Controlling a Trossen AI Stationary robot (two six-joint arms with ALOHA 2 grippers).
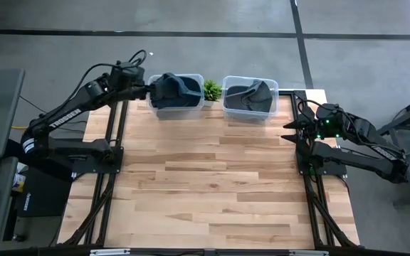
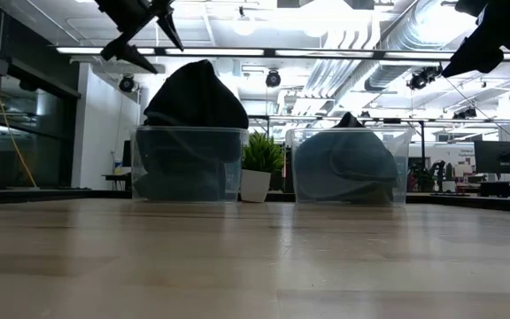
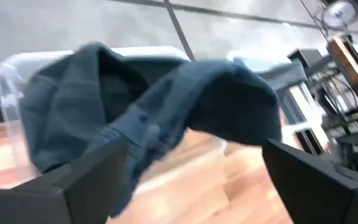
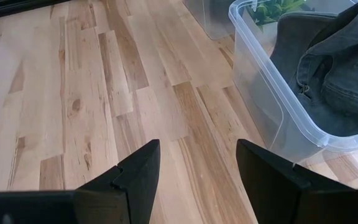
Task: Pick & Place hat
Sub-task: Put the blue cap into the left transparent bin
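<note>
From above, two clear bins stand at the tabletop's point(image 1: 212, 192) far edge, a small plant point(image 1: 211, 89) between them. The left gripper point(image 1: 146, 90) sits at the left bin point(image 1: 176, 105), by the dark hat point(image 1: 176, 87) heaped in it; the right gripper point(image 1: 291, 126) waits at the right edge, near the right bin point(image 1: 248, 108).

At table height, the hat point(image 2: 196, 95) rises well above its bin's rim.

The left wrist view shows fingers spread wide, holding nothing, the hat point(image 3: 166, 106) just ahead. It looks soft, light, floppy fabric; pinching a raised fold or the brim seems best.

The right wrist view shows open, empty fingers over bare wood.
</note>
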